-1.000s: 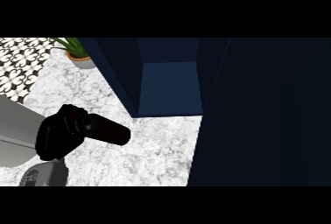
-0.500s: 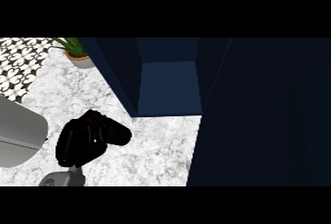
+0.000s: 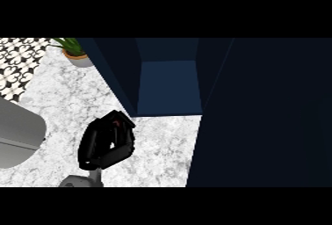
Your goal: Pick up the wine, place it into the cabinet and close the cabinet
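Closer to the cabinet (image 3: 167, 85) now, robot hand (image 3: 103, 145) gripping wine (image 3: 118, 124).

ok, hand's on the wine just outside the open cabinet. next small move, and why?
Probably carry it up and right into the cabinet's open compartment. The hand is curled round the wine, which sits over the marble counter, just below-left of the opening and not yet inside.

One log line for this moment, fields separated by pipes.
robot hand curled round wine bottle | above marble counter | near open cabinet | bottle not yet inside | other hand unseen
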Controlling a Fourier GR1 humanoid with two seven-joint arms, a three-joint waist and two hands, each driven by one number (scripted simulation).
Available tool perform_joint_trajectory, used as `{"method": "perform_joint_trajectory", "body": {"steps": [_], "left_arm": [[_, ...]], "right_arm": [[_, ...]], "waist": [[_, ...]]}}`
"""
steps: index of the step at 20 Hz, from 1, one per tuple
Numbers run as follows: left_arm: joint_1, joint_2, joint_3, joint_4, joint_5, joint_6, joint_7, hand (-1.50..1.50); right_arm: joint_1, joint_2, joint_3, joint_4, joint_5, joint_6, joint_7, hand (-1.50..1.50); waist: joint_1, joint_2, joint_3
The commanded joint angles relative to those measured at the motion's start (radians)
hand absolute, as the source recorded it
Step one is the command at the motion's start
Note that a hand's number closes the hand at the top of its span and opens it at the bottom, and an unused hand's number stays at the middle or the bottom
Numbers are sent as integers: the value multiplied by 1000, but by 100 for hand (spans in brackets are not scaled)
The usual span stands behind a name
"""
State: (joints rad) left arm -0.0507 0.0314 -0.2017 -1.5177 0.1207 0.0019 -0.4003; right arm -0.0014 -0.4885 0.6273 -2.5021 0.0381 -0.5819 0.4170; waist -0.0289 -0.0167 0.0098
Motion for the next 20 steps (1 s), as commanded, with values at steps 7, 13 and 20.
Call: {"method": "perform_joint_trajectory", "body": {"steps": [7,13,20], "left_arm": [[-85,-30,-52,137,-50,173,48,150],[-241,-28,5,230,-39,172,116,150],[-383,-30,-41,411,7,237,91,150]], "right_arm": [[128,-61,20,-221,28,-13,15,-150],[160,-68,39,-236,33,-19,-3,-150],[178,-78,14,-203,-18,6,-64,-150]], "waist": [[4,14,-10],[-5,13,-10],[-6,17,-10]]}}
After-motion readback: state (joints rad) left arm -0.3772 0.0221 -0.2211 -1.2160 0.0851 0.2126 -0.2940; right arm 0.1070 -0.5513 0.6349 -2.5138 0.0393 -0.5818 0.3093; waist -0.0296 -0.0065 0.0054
